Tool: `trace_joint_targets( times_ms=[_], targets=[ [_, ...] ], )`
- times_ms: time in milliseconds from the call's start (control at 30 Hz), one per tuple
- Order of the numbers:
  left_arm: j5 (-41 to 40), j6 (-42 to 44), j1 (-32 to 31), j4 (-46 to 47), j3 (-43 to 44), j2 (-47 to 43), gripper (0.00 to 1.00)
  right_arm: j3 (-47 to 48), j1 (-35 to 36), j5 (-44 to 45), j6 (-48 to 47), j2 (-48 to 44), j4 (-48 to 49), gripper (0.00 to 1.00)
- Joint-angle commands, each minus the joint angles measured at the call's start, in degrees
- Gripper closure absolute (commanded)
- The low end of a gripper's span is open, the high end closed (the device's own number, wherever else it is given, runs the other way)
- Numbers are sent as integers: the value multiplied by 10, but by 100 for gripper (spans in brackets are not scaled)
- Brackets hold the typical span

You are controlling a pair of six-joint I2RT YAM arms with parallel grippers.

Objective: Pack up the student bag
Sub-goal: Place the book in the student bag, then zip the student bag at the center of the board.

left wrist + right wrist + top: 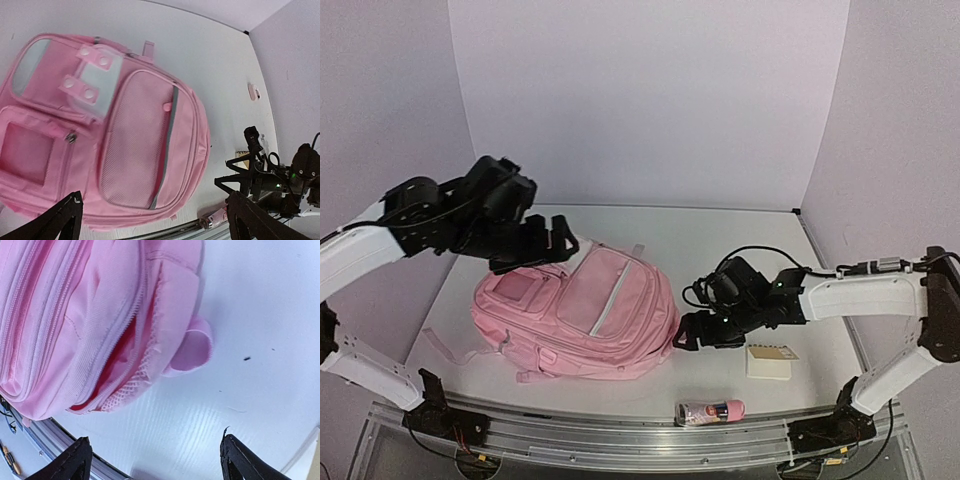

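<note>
The pink bag [580, 310] lies flat on the white table [720, 240], front pockets up, left of centre, with a strap [438, 346] trailing out at its 8 o'clock. The left gripper [552, 243] hangs over the bag's 11 o'clock corner. In its wrist view both fingers [60, 220] stand far apart at the lower corners, with nothing between them and the bag's front spread out below, so this gripper is wide open and holds nothing. The right gripper [688, 335] sits low at the bag's 4 o'clock edge, just beside the fabric. Its fingers [75, 462] are also spread wide over bare table and grip nothing. From that wrist, a zip [120, 355] on the bag's side gapes partly open, showing a darker pink lining, and a small fabric loop [192, 347] sticks out beside it. A notepad [772, 362] lies at the bag's 4 o'clock, just past the right gripper. A pink bottle [710, 411] lies on its side at the bag's 5 o'clock, by the near rail [620, 435]. A small pale item [254, 91], too small to name, rests on the table well apart from the bag.
</note>
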Motion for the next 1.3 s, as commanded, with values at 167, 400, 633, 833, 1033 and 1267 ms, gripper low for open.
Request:
trace_joint_targets(
  times_ms=[167,400,633,833,1033,1267],
  targets=[
    [-73,-264,1,-155,-207,-228,0,71,5,-57,17,131,70,34],
    [-54,-263,1,-109,-268,-234,1,123,-18,27,39,214,72,73],
    [-22,-182,1,-30,-279,-207,1,190,-79,63,28,282,73,100],
    [61,-66,0,34,-286,-166,2,269,-155,33,-3,336,60,100],
    [53,-33,-71,7,-260,-71,5,349,-199,-33,-22,385,42,100],
    [-74,-58,-196,-148,-109,119,6,403,-218,-71,-52,392,14,100]
  ],
)
